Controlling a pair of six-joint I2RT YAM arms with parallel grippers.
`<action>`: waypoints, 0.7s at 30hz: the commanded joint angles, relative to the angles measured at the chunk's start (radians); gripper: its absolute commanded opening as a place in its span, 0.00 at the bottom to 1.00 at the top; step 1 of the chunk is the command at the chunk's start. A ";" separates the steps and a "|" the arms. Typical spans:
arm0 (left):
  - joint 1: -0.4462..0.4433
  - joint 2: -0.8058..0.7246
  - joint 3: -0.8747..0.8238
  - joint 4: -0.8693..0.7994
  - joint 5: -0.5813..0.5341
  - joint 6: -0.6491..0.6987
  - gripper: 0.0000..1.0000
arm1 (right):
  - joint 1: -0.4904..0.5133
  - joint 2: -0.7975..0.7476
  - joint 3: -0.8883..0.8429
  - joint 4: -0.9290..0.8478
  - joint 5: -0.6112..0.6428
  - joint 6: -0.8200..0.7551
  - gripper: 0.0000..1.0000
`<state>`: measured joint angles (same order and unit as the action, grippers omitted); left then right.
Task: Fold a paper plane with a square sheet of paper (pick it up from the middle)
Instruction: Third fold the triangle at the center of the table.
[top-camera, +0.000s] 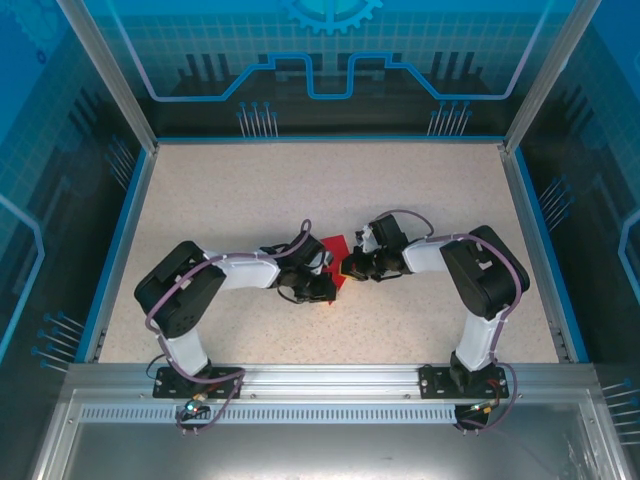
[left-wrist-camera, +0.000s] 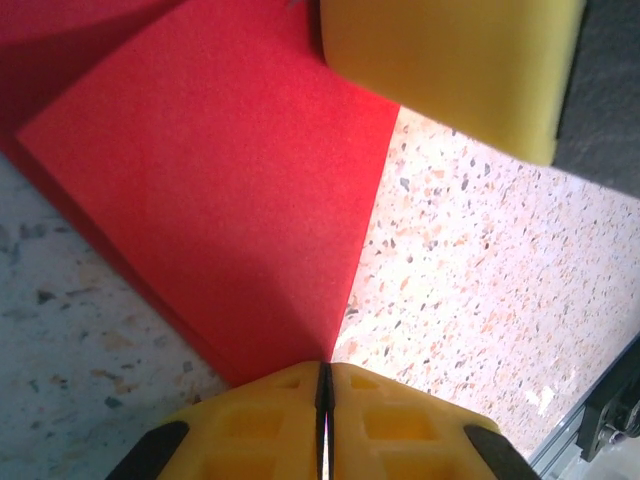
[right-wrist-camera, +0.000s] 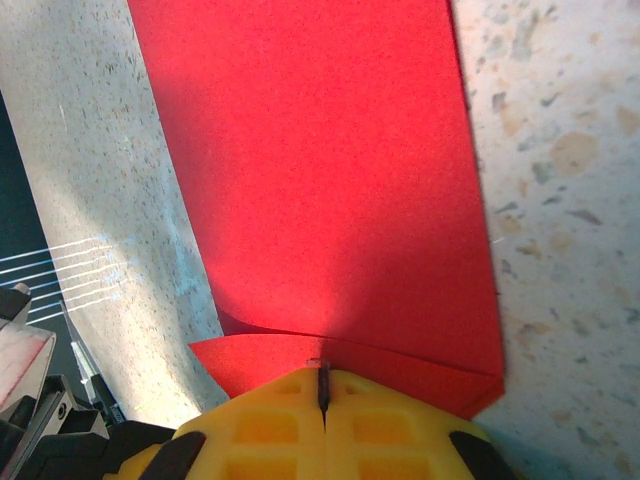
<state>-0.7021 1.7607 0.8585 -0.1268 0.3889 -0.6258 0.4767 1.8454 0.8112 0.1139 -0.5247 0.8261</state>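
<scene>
The red sheet of paper lies folded over itself at the middle of the table, between both arms. My left gripper is at its near left side. In the left wrist view the paper tapers to a corner that runs into the seam of my left gripper, which is slightly open. My right gripper comes in from the right. Its yellow fingers are shut, tips resting on a folded flap of the paper. One right finger shows in the left wrist view. A paper plane shape is out of view.
The speckled table top has a blue rim and clear walls on three sides. An aluminium rail with both arm bases runs along the near edge. Part of the frame sits close to the left gripper.
</scene>
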 joint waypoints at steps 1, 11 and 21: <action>-0.027 -0.018 -0.038 -0.113 0.010 0.014 0.11 | -0.001 0.102 -0.035 -0.113 0.154 -0.010 0.00; -0.033 -0.098 -0.031 -0.094 -0.091 -0.013 0.10 | -0.001 0.093 -0.042 -0.106 0.160 0.002 0.00; -0.090 -0.136 -0.078 0.148 -0.184 -0.150 0.11 | -0.005 -0.057 -0.175 0.000 0.333 0.182 0.00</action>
<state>-0.7620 1.6249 0.7952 -0.0635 0.2432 -0.7280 0.4828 1.7748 0.7139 0.2173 -0.4149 0.9363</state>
